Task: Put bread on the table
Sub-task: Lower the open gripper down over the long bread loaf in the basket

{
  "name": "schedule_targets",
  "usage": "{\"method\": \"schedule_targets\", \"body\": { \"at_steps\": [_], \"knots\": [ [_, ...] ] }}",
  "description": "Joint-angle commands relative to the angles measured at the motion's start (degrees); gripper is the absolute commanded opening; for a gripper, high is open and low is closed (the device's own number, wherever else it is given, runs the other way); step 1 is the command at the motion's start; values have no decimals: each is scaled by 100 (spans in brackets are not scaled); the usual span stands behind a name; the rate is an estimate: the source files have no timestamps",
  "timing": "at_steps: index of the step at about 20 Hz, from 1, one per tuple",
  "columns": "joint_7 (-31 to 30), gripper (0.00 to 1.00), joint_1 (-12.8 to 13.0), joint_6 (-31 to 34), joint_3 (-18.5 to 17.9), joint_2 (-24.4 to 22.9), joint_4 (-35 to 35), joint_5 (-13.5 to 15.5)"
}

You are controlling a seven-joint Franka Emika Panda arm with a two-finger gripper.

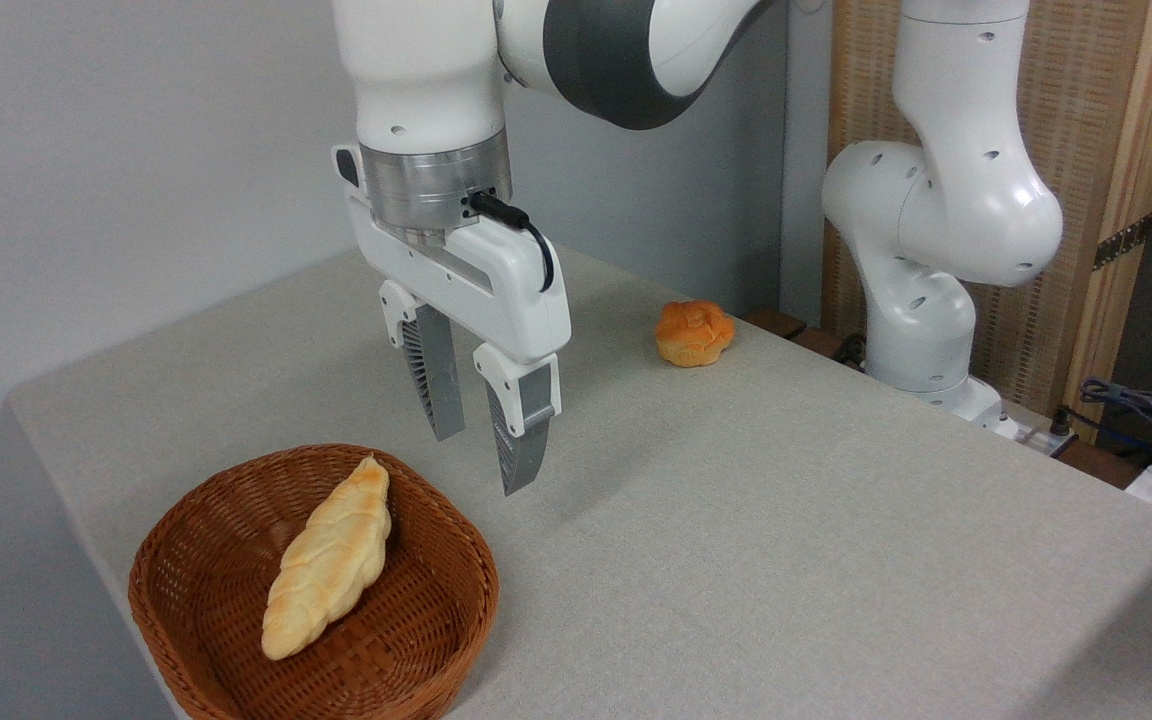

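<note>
The bread [328, 560], a long pale golden braided loaf, lies diagonally inside a brown wicker basket [436, 620] at the front left of the grey-beige table [756, 520]. My gripper [481, 462] hangs open in the air above the table, just behind and to the right of the basket's far rim. Its two grey fingers point down with nothing between them. It is apart from the loaf and the basket.
A small round orange bun [694, 332] sits on the table near its far edge. The arm's white base [926, 300] stands at the back right beside a wooden panel. Cables [1146, 415] lie at the right edge.
</note>
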State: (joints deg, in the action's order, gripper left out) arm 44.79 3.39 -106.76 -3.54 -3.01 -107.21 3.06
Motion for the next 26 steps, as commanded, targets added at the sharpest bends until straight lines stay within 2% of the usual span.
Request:
{"method": "schedule_targets", "body": {
  "at_steps": [1, 2, 4, 5, 10, 17, 26],
  "knots": [
    [13, 100, 57, -73, -15, 89, 16, 238],
    [-31, 100, 57, -73, -15, 107, 16, 326],
    [-320, 100, 57, -187, -24, 125, 16, 685],
    [-469, 100, 57, -292, -24, 142, 16, 713],
    [-1384, 100, 74, -451, 11, 371, 262, 687],
    [-2658, 100, 75, -512, 266, 880, 692, 643],
    [-3011, 100, 75, -618, 627, 1513, 982, 643]
  ]
}}
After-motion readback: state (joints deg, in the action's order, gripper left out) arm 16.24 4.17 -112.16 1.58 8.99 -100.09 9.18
